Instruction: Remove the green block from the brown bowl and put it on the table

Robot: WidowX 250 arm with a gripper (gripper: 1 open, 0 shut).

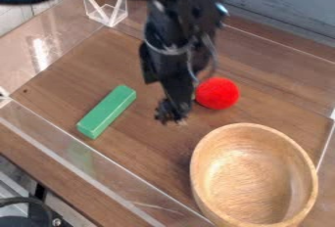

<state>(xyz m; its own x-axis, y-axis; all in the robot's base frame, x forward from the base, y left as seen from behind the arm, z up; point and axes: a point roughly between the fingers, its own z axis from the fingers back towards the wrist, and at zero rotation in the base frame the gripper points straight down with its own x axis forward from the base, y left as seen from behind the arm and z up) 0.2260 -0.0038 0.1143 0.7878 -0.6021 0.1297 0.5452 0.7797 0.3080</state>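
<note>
The green block lies flat on the table, left of centre and pointing diagonally. It is well outside the brown bowl, which stands empty at the front right. My gripper hangs over the table between the block and a red ball. Its dark fingers are slightly apart, so it is open, and nothing is between them. It touches neither the block nor the bowl. The image is blurred around the arm.
A red ball with a small green leaf rests just right of the gripper. Low clear acrylic walls edge the table. A clear triangular stand sits at the back left.
</note>
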